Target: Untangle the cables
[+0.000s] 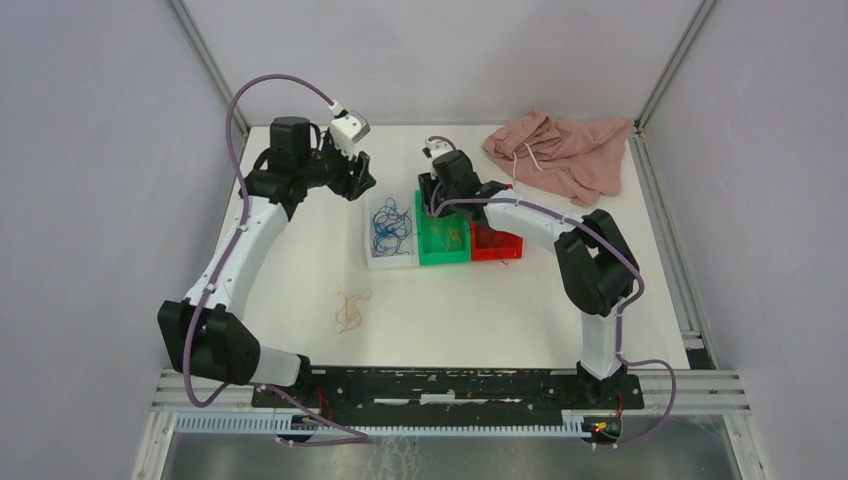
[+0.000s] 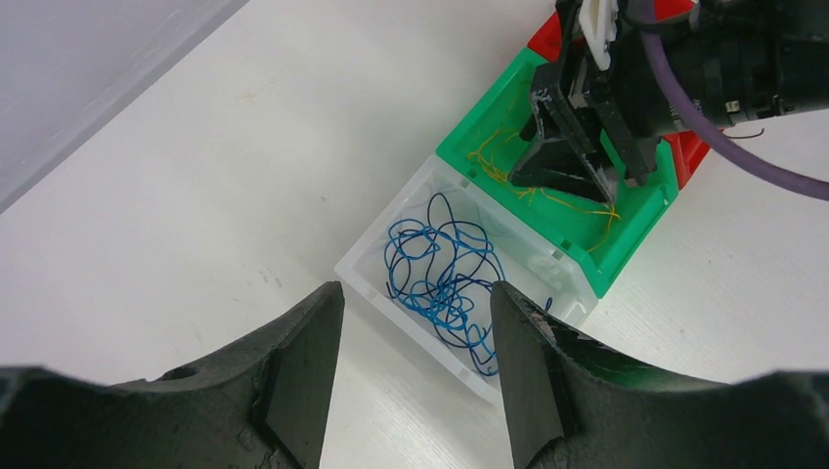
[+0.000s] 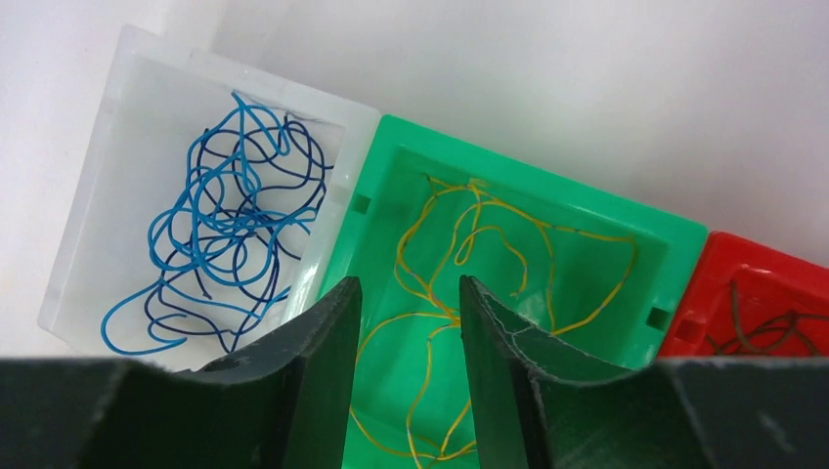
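Blue cables (image 3: 230,234) (image 2: 445,269) lie coiled in the white bin (image 1: 372,238). Yellow-orange cables (image 3: 479,254) lie in the green bin (image 3: 675,234), and dark red cables (image 3: 772,327) show in the red bin (image 1: 497,245). A further small yellow-orange clump (image 1: 352,309) lies loose on the table. My right gripper (image 3: 409,293) (image 1: 436,207) hangs over the green bin, open, the yellow cables lying loose beneath it. My left gripper (image 2: 415,303) (image 1: 362,180) is open above the table left of the white bin, holding nothing.
A pink cloth (image 1: 560,152) with a white drawstring lies at the back right of the table. The three bins stand side by side in the middle. Purple arm cables (image 2: 704,137) run along both arms. Metal frame posts stand at the back corners.
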